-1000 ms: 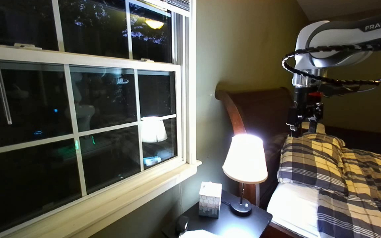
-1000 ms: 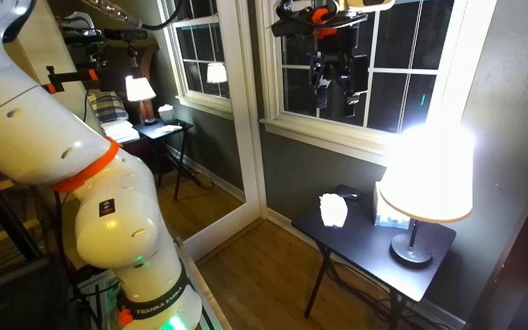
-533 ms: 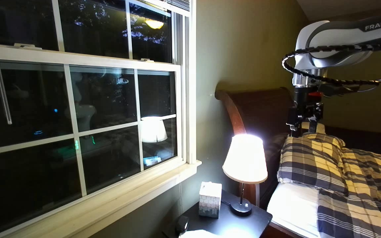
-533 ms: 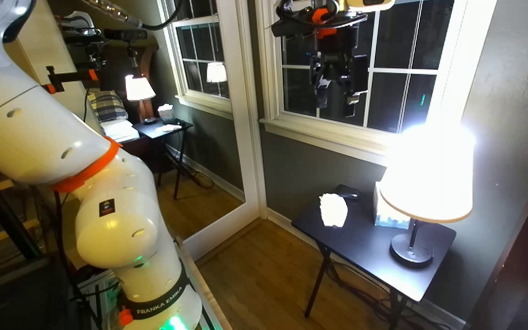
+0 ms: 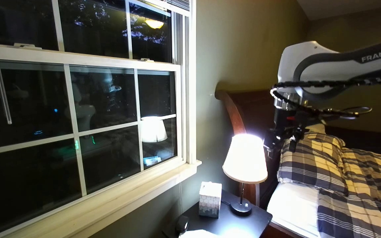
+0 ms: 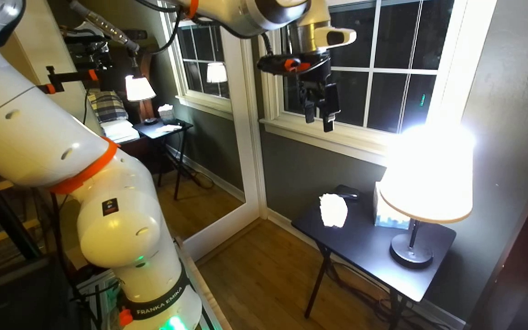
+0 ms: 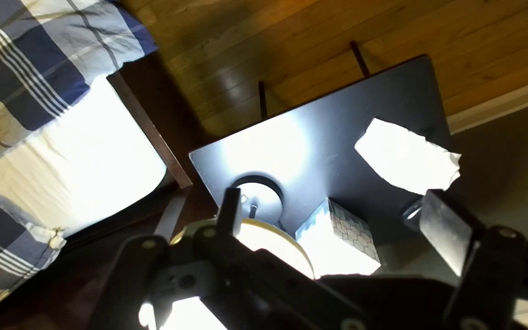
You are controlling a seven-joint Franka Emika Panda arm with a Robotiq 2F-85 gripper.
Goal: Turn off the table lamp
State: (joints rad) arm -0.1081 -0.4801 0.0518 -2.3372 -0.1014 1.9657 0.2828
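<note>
the lamp (image 6: 424,183) stands upright on the small black table (image 6: 360,247), at the end nearer the bed (image 5: 294,205). in both exterior views we see it lit: the tapered shade (image 5: 245,160) glows white, and a bright patch (image 7: 268,146) lies on the table beside the round dark base (image 6: 411,252). the claw (image 6: 319,123) points downward and stands wide; in the wrist view we see its fingers (image 7: 445,233) well apart. in an exterior view we find it against the window (image 6: 385,96), higher than the lamp and apart from it. the wrist view looks down on the table, with the claw hiding part of the shade. a patterned box (image 5: 210,200) stands just beside the lamp, on the side away from the bed. toward the opposite end lies a white thing (image 6: 333,210), too glaring for us to name, near a small dark thing (image 6: 349,192). on the bed we note a plaid pillow (image 5: 311,165) and a plaid blanket (image 5: 374,178), near a dark wooden headboard (image 5: 260,105). in the window glass of an exterior view we also see a pale reflection (image 5: 153,129) of the shade. the mirror (image 6: 216,160) repeats the lamp, table and pillow; the white arm (image 6: 115,233) bears an orange band (image 6: 94,168).
</note>
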